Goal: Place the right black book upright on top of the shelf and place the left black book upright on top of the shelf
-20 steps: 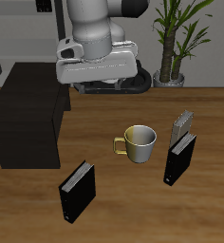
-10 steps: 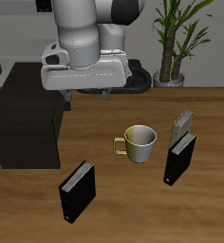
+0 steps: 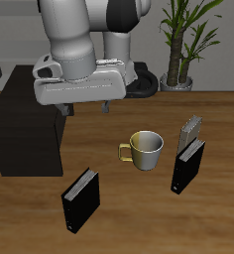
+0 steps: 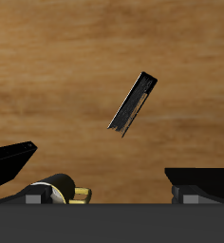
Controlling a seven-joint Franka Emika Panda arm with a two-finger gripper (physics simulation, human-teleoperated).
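The worktop (image 3: 129, 203) is brown wood. The left black book (image 3: 80, 199) stands on it near the front edge. The right black book (image 3: 187, 166) stands farther along, with a small grey book (image 3: 190, 130) just behind it. A yellow mug (image 3: 143, 150) sits between the two black books. The black shelf (image 3: 28, 124) stands at one side, and a potted plant (image 3: 179, 45) is at the back.

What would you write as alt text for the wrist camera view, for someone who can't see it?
Looking down from the open gripper, one black book stands on the wooden table, seen edge-on and slanted, with nothing held between the two dark fingers. The mug shows partly beside one finger.
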